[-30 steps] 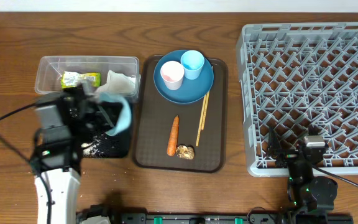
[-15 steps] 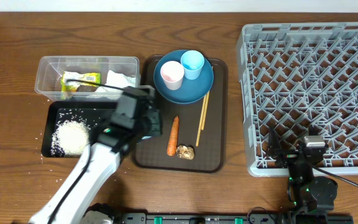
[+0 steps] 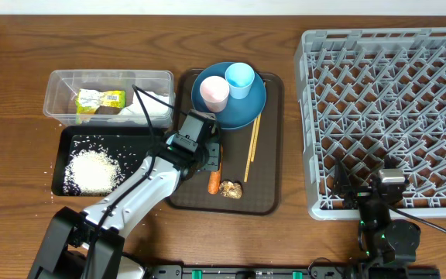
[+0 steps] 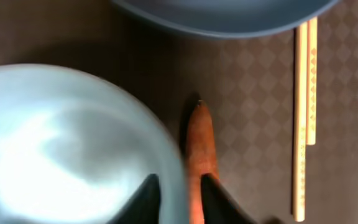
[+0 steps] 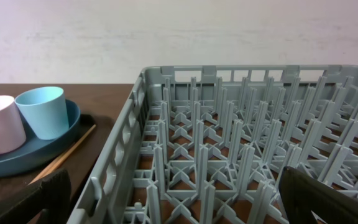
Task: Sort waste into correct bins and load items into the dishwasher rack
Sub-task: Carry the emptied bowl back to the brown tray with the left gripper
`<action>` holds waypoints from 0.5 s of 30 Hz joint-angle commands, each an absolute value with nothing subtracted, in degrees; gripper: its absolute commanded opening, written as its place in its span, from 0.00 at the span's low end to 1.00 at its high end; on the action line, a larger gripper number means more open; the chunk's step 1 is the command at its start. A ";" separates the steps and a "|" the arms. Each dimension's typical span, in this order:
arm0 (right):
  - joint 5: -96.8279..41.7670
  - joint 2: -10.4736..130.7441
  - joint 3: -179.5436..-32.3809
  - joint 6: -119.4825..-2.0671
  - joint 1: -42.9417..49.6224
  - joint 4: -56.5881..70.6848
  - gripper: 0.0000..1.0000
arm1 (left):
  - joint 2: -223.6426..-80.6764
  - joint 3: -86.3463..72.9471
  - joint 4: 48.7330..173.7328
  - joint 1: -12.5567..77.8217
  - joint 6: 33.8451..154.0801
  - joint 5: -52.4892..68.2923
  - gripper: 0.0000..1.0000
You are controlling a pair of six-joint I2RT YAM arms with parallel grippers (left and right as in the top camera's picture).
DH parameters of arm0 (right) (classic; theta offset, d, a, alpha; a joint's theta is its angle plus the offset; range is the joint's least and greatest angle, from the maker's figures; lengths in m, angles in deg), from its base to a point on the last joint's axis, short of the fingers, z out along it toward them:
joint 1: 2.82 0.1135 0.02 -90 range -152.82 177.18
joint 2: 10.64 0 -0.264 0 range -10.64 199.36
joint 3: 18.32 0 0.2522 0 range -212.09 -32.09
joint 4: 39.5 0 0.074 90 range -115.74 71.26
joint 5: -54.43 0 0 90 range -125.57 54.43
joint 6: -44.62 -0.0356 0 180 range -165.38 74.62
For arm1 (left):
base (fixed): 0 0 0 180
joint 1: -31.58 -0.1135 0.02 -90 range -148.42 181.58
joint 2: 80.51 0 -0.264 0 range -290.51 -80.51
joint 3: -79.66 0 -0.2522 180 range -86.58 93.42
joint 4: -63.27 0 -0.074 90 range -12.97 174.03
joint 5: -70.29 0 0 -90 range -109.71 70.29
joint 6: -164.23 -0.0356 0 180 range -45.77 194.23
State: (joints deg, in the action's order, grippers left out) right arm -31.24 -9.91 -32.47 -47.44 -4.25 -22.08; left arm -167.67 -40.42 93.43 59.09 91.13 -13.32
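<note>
My left gripper (image 4: pixel 182 180) is low over the brown serving tray (image 3: pixel 269 186), slightly open astride the rim of the light blue bowl (image 4: pixel 67 143). One finger is inside the bowl, the other over the orange carrot stick (image 4: pixel 201 143). From overhead the arm hides the bowl. The brown lump (image 3: pixel 231 188) lies by the carrot's end and the chopsticks (image 3: pixel 252 147) to its right. The blue plate (image 3: pixel 242 108) carries the pink cup (image 3: pixel 214 93) and light blue cup (image 3: pixel 239 79). Rice (image 3: pixel 91 169) lies in the black tray (image 3: pixel 62 155). My right gripper (image 5: pixel 179 199) is open, empty, over the dishwasher rack (image 3: pixel 385 116).
The clear tub (image 3: pixel 60 81) at the back left holds the yellow-green wrapper (image 3: pixel 99 99) and the white napkin (image 3: pixel 152 105). A few rice grains are scattered inside the black tray. The rack fills the right side of the table.
My left arm has swung right from over the black tray to the brown serving tray, taking the bowl along. Rice now shows in the black tray. The left jaws have parted a little.
</note>
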 commanded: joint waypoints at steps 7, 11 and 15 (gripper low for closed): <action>-31.06 -10.04 -32.40 -46.57 -4.25 -21.84 0.99 | -167.67 -36.29 95.86 59.16 87.55 -16.18 0.51; -31.06 -10.04 -32.40 -46.57 -4.25 -21.84 0.99 | -166.86 -32.86 102.74 59.16 86.78 -16.27 0.51; -31.06 -10.04 -32.40 -46.57 -4.25 -21.84 0.99 | -165.61 -30.81 108.38 59.33 85.34 -16.40 0.52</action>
State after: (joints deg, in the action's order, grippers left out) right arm -31.24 -9.91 -32.47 -47.44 -4.25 -22.08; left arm -167.25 -32.95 106.50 59.09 87.39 -15.46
